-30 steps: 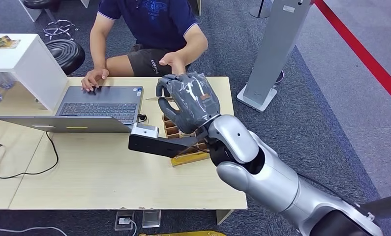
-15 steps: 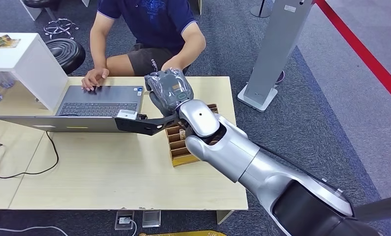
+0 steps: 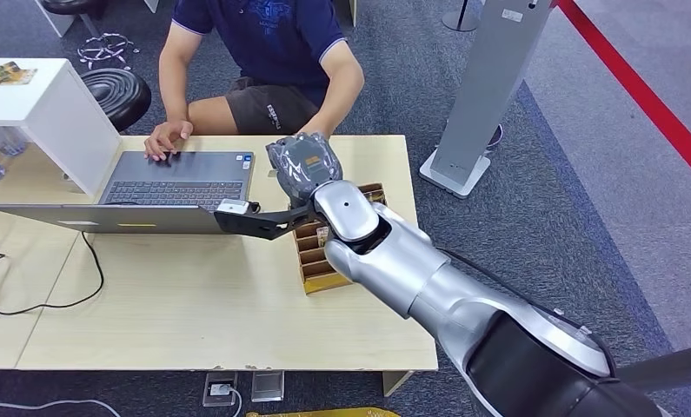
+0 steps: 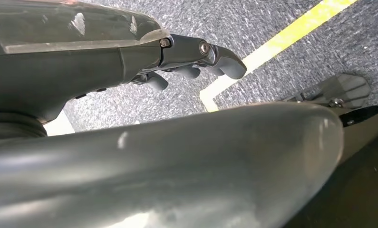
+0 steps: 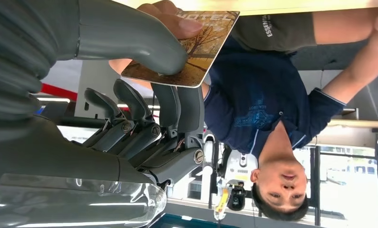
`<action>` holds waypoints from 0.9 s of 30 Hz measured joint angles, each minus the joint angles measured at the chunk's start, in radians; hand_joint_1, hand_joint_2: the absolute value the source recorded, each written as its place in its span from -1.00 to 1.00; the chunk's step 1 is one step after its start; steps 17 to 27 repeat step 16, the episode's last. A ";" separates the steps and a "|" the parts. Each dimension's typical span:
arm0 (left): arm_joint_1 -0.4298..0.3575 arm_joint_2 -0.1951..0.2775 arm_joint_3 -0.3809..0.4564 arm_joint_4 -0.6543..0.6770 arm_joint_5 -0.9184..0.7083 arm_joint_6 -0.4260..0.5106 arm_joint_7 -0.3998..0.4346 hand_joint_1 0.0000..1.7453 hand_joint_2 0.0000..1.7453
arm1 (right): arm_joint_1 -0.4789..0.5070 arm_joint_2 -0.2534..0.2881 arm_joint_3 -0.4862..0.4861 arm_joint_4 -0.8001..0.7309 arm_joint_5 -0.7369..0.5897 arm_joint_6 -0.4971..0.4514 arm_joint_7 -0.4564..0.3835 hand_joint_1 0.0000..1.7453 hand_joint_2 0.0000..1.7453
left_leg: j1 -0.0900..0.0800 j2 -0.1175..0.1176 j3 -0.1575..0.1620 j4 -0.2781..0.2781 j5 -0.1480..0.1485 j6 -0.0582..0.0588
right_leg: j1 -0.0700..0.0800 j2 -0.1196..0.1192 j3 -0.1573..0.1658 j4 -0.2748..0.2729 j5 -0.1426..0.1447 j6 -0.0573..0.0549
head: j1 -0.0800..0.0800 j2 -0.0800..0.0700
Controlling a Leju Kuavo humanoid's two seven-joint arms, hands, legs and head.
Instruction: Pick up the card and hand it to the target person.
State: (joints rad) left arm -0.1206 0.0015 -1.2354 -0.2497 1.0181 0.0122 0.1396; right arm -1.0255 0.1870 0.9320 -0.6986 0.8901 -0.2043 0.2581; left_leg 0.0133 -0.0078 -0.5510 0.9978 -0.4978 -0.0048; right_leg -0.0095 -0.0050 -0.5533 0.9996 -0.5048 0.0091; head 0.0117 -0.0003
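The right hand (image 3: 302,163) has stopped at upper centre, pinching the autumn-print hotel card (image 5: 187,47); the person's fingers (image 5: 170,19) now grip it: release next.

- My head view looks forward and steeply down from high on my body onto the table (image 3: 150,304), with my right arm reaching in from the lower right toward the person (image 3: 272,52) seated at the far edge
- My right wrist view sits close behind my right hand (image 5: 144,118) and looks out past it at the person (image 5: 272,118) from very near; the picture is turned, so they appear upside down
- My left wrist view sits close behind my left hand (image 4: 196,61), facing down at grey carpet (image 4: 282,71) with a yellow line
- The head and right wrist views share my right hand (image 3: 302,165) and the person
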 joint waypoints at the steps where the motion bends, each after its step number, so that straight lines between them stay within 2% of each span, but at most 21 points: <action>1: 0.000 0.000 0.000 0.000 0.001 -0.001 -0.002 -1.00 -1.00 | -0.002 0.001 0.001 0.005 0.001 0.000 0.000 0.88 1.00 | 0.000 0.000 0.000 0.000 0.000 0.000 | 0.000 0.000 0.000 0.000 0.000 0.000 | 0.000 0.000; 2: 0.000 0.000 0.000 0.000 0.001 -0.001 -0.003 -1.00 -0.50 | -0.004 0.002 0.002 0.009 0.001 -0.001 0.000 0.41 1.00 | 0.000 0.000 0.000 0.000 0.000 0.000 | 0.000 0.000 0.000 0.000 0.000 0.000 | 0.000 0.000; 5: 0.000 0.000 0.000 0.000 0.004 -0.002 -0.006 -1.00 -0.50 | -0.007 0.005 0.003 0.018 0.001 -0.001 0.000 -1.00 1.00 | 0.000 0.000 0.000 0.000 0.000 0.000 | 0.000 0.000 0.000 0.000 0.000 0.000 | 0.000 0.000; 6: 0.000 0.000 0.000 0.000 0.004 -0.003 -0.008 -1.00 -1.00 | -0.008 0.006 0.003 0.021 0.001 -0.002 0.000 -1.00 1.00 | 0.000 0.000 0.000 0.000 0.000 0.000 | 0.000 0.000 0.000 0.000 0.000 0.000 | 0.000 0.000; 27: 0.001 -0.001 0.000 0.001 0.008 0.018 -0.020 -1.00 -1.00 | -0.011 0.008 0.008 0.035 -0.002 -0.013 -0.002 -1.00 1.00 | 0.000 0.000 0.000 0.000 0.000 0.000 | 0.000 0.000 0.000 0.000 0.000 0.000 | 0.000 0.000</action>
